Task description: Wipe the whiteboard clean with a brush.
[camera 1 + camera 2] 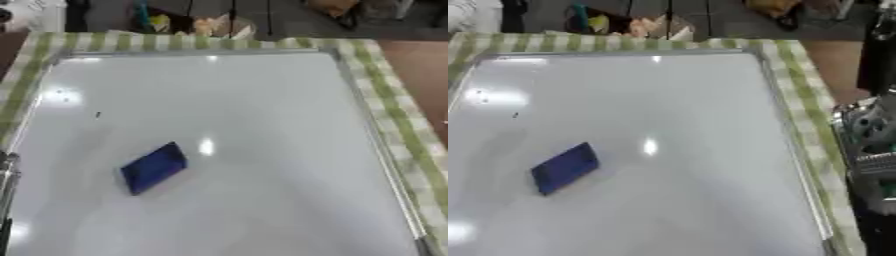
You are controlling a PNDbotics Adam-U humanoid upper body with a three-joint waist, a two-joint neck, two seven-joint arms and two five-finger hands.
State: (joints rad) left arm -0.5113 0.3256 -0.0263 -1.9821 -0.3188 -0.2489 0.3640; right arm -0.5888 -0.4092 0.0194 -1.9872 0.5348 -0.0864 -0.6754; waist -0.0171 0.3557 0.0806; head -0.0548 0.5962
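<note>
The blue eraser brush (154,167) lies alone on the whiteboard (262,125), w/ a tiny dark mark (97,115) up-left of it. No hand holds it; can't tell either hand's fingers. Next: grab the brush.

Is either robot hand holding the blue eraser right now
No, the blue eraser lies by itself on the whiteboard, with no hand touching it.

No readable text, label, brand, number or sign is found on anything shown in either view.
</note>
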